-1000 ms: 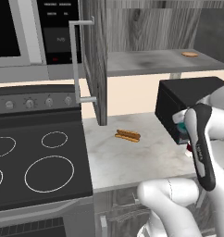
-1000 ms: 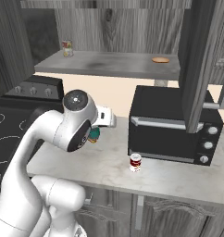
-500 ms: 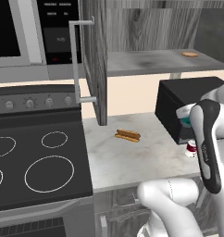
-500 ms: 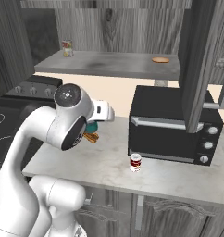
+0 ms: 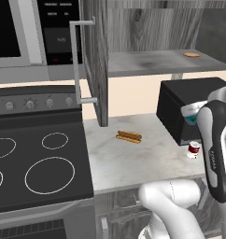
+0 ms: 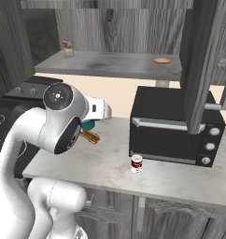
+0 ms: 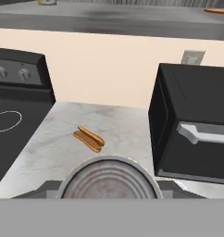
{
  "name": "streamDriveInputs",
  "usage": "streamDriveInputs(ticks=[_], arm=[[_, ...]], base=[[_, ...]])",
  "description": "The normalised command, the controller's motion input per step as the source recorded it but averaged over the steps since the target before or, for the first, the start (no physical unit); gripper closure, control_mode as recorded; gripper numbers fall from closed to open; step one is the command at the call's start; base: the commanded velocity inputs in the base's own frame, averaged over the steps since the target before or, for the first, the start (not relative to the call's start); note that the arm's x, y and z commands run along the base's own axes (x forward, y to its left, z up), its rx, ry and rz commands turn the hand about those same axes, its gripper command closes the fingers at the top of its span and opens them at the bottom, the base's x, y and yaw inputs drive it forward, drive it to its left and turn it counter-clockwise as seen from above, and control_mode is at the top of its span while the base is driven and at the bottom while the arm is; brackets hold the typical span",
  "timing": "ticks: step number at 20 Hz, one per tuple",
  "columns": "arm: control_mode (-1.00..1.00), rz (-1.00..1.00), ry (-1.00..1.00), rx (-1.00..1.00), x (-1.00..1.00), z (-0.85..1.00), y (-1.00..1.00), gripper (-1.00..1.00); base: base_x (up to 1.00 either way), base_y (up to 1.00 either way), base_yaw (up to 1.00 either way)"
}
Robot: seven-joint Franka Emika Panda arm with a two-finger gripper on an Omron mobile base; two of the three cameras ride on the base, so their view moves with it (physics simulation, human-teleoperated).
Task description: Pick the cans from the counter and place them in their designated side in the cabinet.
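My gripper (image 5: pixel 193 115) is shut on the teal can (image 5: pixel 195 119), held in the air above the counter (image 5: pixel 133 158) beside the black oven. The hand view looks down on that can's silver top (image 7: pixel 109 181) between the fingers. From the right base view the teal can (image 6: pixel 88 125) peeks out under the white hand. The red can with a white band (image 5: pixel 194 150) (image 6: pixel 137 164) stands upright on the counter (image 6: pixel 105 163) in front of the oven. Above, the cabinet stands open, its grey shelf (image 5: pixel 152 63) (image 6: pixel 110 64) bare in the middle.
A black oven (image 5: pixel 180 105) (image 6: pixel 175 126) (image 7: pixel 192 125) sits at the counter's right. A hot dog (image 5: pixel 129 137) (image 7: pixel 88 138) lies mid-counter. The open cabinet door (image 5: pixel 97 60) with its bar handle (image 5: pixel 76 60) hangs left. The shelf holds a small jar (image 6: pixel 67 48) and a flat brown disc (image 6: pixel 162 60). The stovetop (image 5: pixel 35 163) is at left.
The arm has lifted the teal can a little higher above the counter and turned slightly. The red can and hot dog have not moved.
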Motion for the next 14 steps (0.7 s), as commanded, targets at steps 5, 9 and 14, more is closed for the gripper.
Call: streamDriveInputs(ticks=[5, 9, 14], arm=[[-1.0, 0.0, -0.05, 0.0, -0.16, 0.23, 0.11, 1.0], [-1.0, 0.0, -0.05, 0.0, -0.1, 0.24, 0.07, 1.0], [-1.0, 0.0, -0.06, 0.0, -0.11, 0.25, 0.03, 1.0]], base=[[0.0, 0.0, 0.0], [0.0, 0.0, 0.0], [0.0, 0.0, 0.0]])
